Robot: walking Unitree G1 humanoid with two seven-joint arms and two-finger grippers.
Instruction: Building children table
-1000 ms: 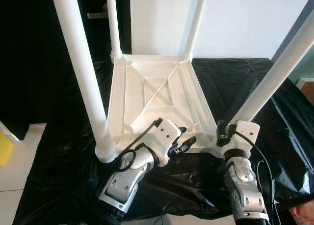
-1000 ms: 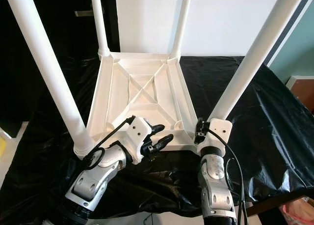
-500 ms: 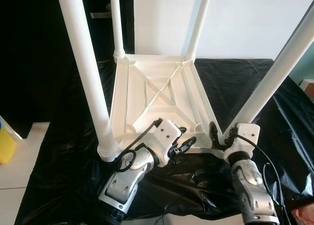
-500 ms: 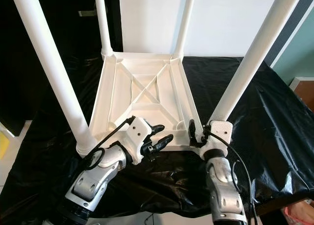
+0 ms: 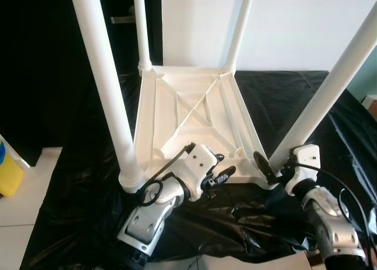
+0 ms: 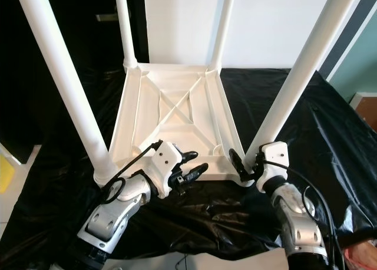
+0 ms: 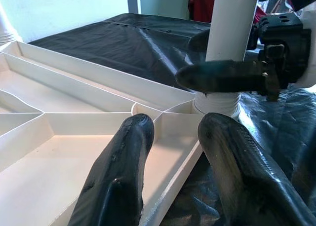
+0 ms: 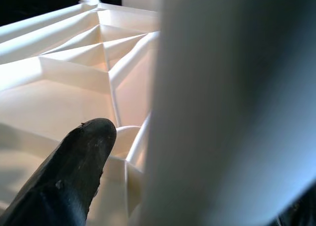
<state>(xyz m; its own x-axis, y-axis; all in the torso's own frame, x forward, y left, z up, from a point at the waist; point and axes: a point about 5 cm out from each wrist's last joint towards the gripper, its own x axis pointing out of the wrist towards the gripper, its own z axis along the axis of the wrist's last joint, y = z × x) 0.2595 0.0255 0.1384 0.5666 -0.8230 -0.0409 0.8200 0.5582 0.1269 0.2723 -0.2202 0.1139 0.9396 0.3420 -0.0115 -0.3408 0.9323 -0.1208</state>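
- Standing upside down on the black plastic sheet [image 5: 76, 211], the white plastic children's table [image 5: 188, 114] has four white tubular legs up.
- The near-right leg [image 6: 294, 81] is between the right gripper's open fingers at its socket.
- The left gripper [image 5: 221, 174] is parted, empty, at the near rim.
- Seating is judged under way; twisting or pressing is needed next.

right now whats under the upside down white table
A black plastic sheet lies under the white table, spreading out past every side. Whatever the sheet covers, and the table's top face, cannot be seen.
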